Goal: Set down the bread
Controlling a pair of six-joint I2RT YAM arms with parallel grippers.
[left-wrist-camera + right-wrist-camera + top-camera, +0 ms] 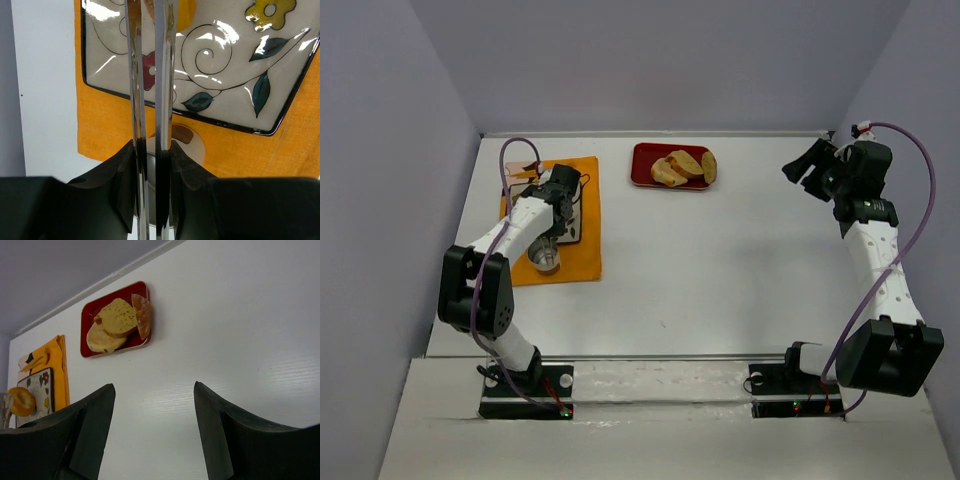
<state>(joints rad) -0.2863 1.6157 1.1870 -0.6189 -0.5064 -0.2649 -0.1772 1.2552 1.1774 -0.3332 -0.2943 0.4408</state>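
White table point(740, 260), lavender walls point(660, 60), bread slices point(682, 166) (red tray point(640, 166))

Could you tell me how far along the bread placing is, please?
Done: the left claw is shut on tongs. In hand: a setting down, whether of a slice or of the tongs is unclear, as is whether a slice touches the plate. Left: the release. Three slices sit on the tray; the right claw is open.

Bread slices point(682, 167) lie in a tray point(641, 162) at the table's point(720, 280) far middle. Left of it, a mat point(586, 255) bears a plate point(225, 65), a cup point(545, 258) nearer
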